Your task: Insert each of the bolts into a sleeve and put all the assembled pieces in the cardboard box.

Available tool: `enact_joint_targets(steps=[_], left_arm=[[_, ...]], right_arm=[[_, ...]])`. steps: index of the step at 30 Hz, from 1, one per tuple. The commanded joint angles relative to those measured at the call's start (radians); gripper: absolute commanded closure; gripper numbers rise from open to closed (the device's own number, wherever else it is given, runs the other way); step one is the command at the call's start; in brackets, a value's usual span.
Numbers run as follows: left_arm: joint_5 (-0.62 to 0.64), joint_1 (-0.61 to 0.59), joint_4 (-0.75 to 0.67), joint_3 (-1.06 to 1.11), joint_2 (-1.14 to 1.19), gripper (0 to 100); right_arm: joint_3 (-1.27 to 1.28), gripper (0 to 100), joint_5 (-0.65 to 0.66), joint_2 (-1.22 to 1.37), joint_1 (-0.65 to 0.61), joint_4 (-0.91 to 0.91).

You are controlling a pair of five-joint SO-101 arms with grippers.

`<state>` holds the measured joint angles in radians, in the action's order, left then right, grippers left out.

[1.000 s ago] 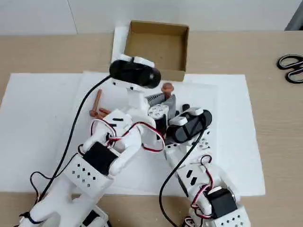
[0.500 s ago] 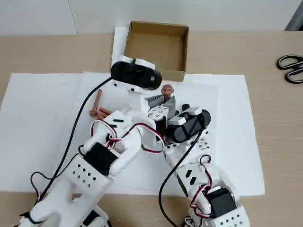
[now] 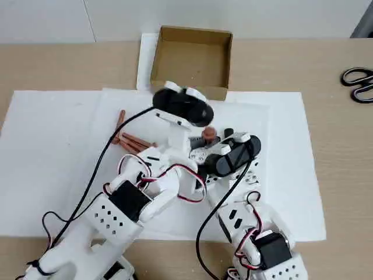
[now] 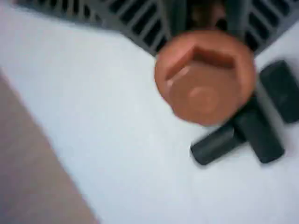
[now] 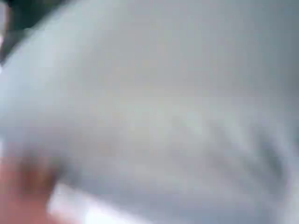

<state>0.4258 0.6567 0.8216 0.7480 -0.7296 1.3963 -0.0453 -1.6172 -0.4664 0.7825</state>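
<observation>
My left gripper is shut on a copper bolt, whose hexagonal head points at the wrist camera from between the grey ribbed fingers. In the high view this bolt hangs over the white sheet at the middle, just below the cardboard box. Black sleeves lie on the sheet right beside the held bolt, one also in the high view. Loose copper bolts lie to the left. My right arm's wrist sits close to the right of the left gripper; its jaws are hidden.
White paper covers the middle of the wooden table. Black scissors lie at the far right edge. The two arms crowd together at the sheet's centre, cables looping over them.
My left arm has swung to the right and a little nearer with the bolt in its jaws, uncovering the loose bolts on the left. The right arm has hardly moved.
</observation>
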Motion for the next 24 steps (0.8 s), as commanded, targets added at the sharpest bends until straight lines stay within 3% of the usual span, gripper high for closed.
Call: enact_joint_targets(steps=[1, 3, 6, 9, 12, 19, 24], left_arm=[[-0.014, 0.002, 0.072, -0.012, -0.026, 99], [-0.055, -0.002, 0.095, -0.018, -0.028, 96], [-0.068, -0.005, 0.164, -0.071, -0.028, 84], [-0.068, -0.005, 0.298, -0.148, -0.028, 71], [-0.068, -0.049, 0.416, -0.225, -0.028, 63], [-0.083, -0.393, 0.597, -0.394, -0.028, 63], [-0.299, -0.672, 0.66, -0.429, -0.028, 63]], right_arm=[[-0.014, 98.4, -0.008, -0.016, 0.001, -0.028], [-0.014, 98.4, -0.008, -0.016, 0.001, -0.028], [-0.014, 98.4, -0.008, -0.016, 0.001, -0.028], [-0.014, 98.4, -0.008, -0.016, 0.001, -0.028], [-0.014, 98.4, -0.008, -0.016, 0.001, -0.028], [-0.057, 98.5, -0.005, -0.005, 0.004, -0.028], [-0.158, 99.5, 0.074, 0.094, 0.056, -0.03]])
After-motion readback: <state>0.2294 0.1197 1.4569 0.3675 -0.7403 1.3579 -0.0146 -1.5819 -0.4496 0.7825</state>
